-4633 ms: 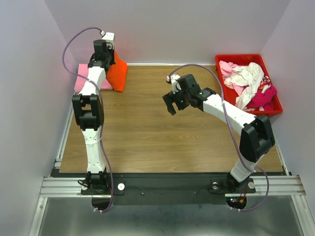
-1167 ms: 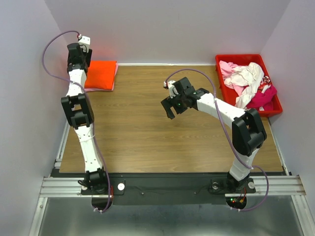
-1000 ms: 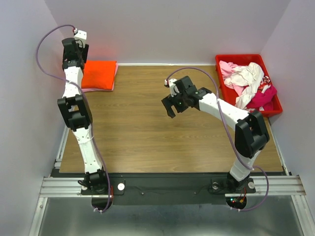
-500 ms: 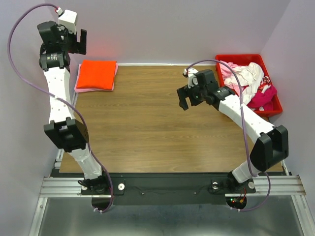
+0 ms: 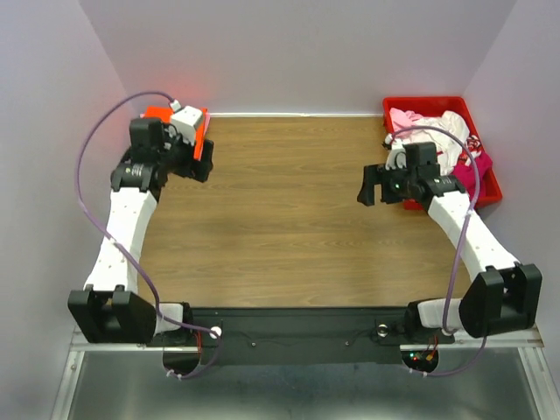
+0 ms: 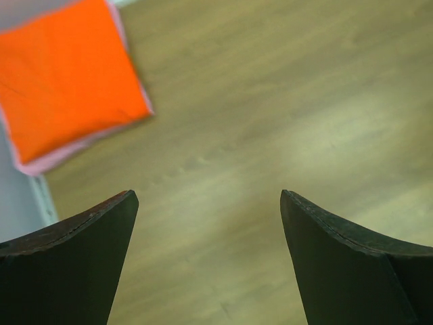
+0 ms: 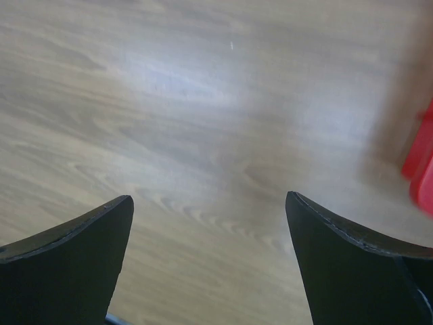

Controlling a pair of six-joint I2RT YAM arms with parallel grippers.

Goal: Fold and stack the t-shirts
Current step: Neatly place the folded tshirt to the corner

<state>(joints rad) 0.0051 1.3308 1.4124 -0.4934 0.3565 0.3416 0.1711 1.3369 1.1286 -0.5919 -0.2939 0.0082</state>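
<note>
Top external: left arm (image 5: 131, 210) overlaps orange t-shirt (image 5: 201, 129), red crate (image 5: 429, 101) opposite.

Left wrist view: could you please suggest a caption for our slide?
Open left gripper over the wooden table, with a folded orange t-shirt stacked on a pink t-shirt at upper left.

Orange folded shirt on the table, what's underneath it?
A light pink shirt lies under the orange shirt; only a thin pink strip shows along two edges. The rest is covered, so anything further beneath cannot be seen.
</note>
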